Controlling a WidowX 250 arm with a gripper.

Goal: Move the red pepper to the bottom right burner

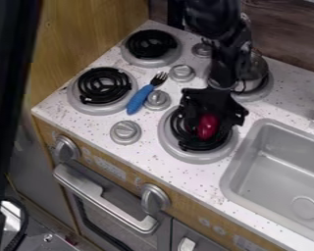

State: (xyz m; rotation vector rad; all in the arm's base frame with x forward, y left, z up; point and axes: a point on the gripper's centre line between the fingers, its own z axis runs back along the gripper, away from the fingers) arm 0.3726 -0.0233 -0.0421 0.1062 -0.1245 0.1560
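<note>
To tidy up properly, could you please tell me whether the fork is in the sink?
No, the fork lies on the stovetop between a burner and a knob.

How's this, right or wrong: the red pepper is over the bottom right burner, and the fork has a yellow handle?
The handle is wrong: the camera view shows the fork with a blue one. The red pepper is over the bottom right burner.

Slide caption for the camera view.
Black two-finger gripper low over a glossy red pepper at the black-coiled bottom right burner, beside a grey sink.
</note>
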